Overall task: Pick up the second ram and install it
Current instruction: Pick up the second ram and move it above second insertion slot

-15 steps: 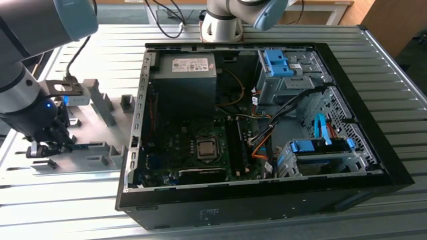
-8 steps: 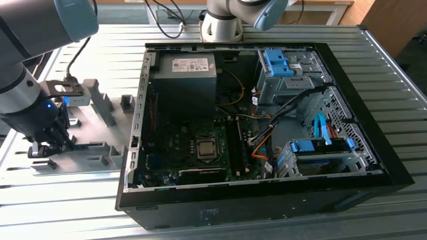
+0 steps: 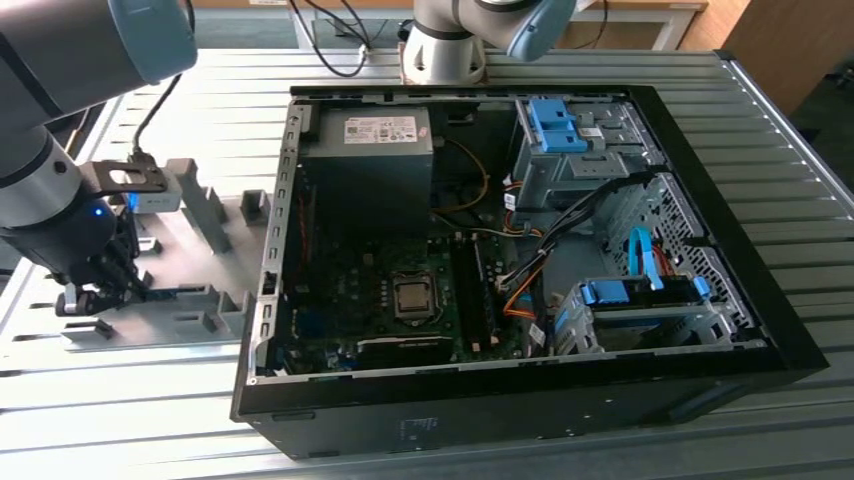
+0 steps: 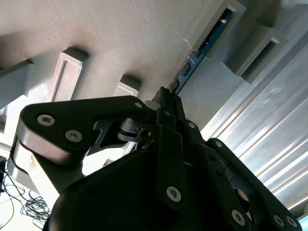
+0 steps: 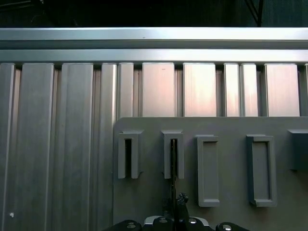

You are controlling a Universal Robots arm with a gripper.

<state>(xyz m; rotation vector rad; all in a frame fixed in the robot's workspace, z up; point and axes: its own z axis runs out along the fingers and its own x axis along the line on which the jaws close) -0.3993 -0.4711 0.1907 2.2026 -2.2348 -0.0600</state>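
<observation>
The black metal claw (image 4: 169,98) is pinched narrow on the thin flat blue circuit-board stick (image 4: 199,55). The stick stands edgewise in a raised slot of the matte grey holder (image 4: 120,38). The holder lies near the edge of the grooved aluminium tabletop (image 3: 240,80) at the exterior view's left.

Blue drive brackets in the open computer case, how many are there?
2. One blue bracket sits at the far end of the case, toward the exterior view's right; the other is nearer, by the right corner. More may be hidden.
</observation>
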